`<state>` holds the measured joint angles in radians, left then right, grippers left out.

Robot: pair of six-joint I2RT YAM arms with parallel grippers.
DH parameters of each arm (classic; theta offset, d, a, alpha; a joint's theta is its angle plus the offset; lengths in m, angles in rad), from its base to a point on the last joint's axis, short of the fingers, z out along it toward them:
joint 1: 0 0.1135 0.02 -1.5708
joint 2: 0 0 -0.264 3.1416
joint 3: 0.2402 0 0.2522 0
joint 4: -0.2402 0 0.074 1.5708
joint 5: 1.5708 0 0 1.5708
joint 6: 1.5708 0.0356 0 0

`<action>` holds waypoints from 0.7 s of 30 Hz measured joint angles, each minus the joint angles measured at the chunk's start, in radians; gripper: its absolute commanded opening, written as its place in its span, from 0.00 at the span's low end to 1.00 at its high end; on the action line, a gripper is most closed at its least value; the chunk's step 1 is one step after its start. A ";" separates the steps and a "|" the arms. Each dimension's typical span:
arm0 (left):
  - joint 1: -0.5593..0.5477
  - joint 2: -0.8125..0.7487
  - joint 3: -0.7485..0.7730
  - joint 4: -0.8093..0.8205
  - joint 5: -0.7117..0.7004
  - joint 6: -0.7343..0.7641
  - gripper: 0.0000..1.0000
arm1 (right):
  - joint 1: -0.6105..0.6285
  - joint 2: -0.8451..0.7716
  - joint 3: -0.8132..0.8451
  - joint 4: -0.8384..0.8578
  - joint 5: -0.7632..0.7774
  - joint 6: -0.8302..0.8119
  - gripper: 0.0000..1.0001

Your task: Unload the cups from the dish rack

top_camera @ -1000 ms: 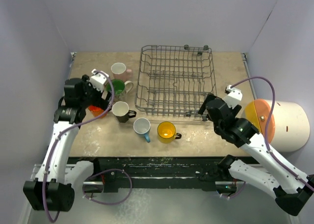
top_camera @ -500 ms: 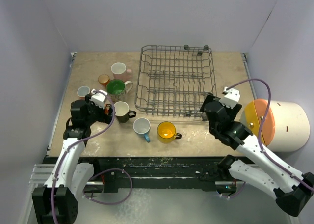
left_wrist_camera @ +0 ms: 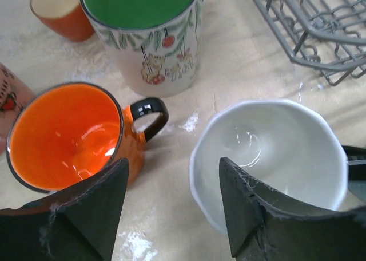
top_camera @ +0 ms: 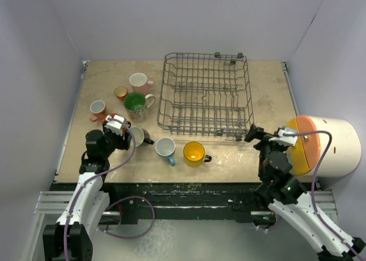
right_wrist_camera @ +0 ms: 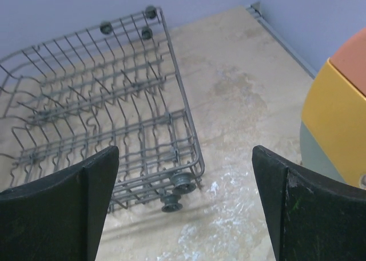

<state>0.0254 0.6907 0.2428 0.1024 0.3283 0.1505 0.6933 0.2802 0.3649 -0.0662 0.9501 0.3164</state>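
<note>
The left arm point(top_camera: 84, 193) and right arm point(top_camera: 309, 226) are white shells with black joints. A purple cable point(top_camera: 132, 146) trails along each. The pincer fingers point(left_wrist_camera: 94, 212) are matte black wedges.

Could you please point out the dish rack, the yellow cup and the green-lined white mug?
dish rack point(top_camera: 200, 126): top external view, on its near wire wall.
yellow cup point(top_camera: 194, 153): top external view, on its inside bottom.
green-lined white mug point(left_wrist_camera: 137, 0): left wrist view, on its green interior.

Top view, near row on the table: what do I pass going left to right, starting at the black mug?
black mug → blue mug → yellow mug → right gripper → big white cylinder with the orange face
</note>
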 measured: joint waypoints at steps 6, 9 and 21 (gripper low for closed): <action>0.000 -0.052 -0.036 -0.020 -0.070 -0.023 0.99 | -0.001 -0.215 -0.145 0.122 0.014 -0.151 1.00; 0.001 -0.098 -0.072 0.018 -0.136 -0.058 0.99 | -0.001 -0.250 -0.186 0.135 0.047 -0.176 1.00; 0.003 -0.200 -0.193 0.084 -0.198 -0.088 0.99 | -0.001 -0.086 -0.245 0.285 0.074 -0.256 1.00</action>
<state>0.0280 0.4908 0.0498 0.1867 0.1299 0.0624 0.6926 0.1944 0.1196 0.2192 1.0245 0.0601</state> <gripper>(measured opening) 0.991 0.998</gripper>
